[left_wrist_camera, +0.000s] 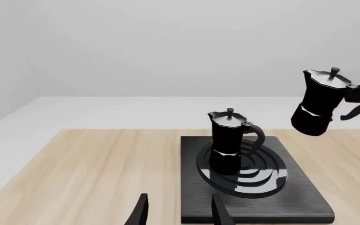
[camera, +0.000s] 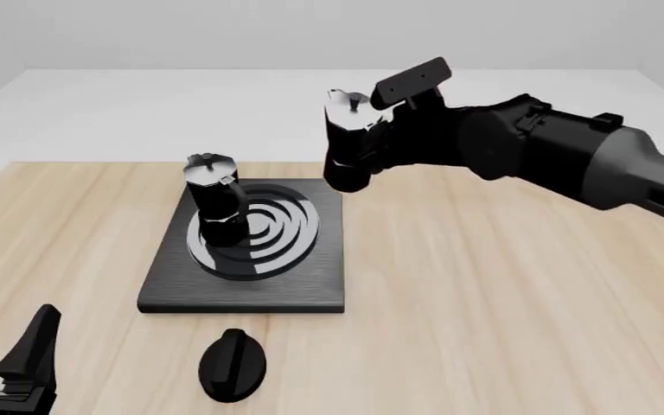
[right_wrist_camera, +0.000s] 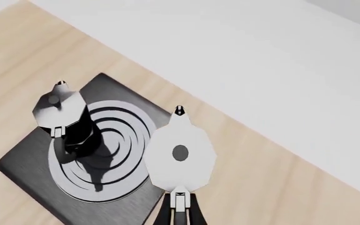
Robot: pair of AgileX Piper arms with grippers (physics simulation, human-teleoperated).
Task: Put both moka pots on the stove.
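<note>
Over the wooden table point(camera: 517, 285), a second pot point(camera: 349, 143) is held clamped by the right gripper point(camera: 392, 138), upright, just beyond the stove's point(camera: 297, 290) far right corner; the left gripper point(left_wrist_camera: 178, 213) is parked open.

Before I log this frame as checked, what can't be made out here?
- Right jaws' grip on the lifted black faceted moka pot: front view, the arm hides it; right wrist view, bottom edge cuts it.
- Left gripper: cut by the frame edge in both views.
- Flat black stove: its near edge is cropped in the right wrist view.

- Bright, even, diffuse light is seen throughout; every render is sharp, without blur or edge distortion.
- Only faint shadows are cast.
- Soft glare is shown on the stove point(camera: 245, 290) rings.
</note>
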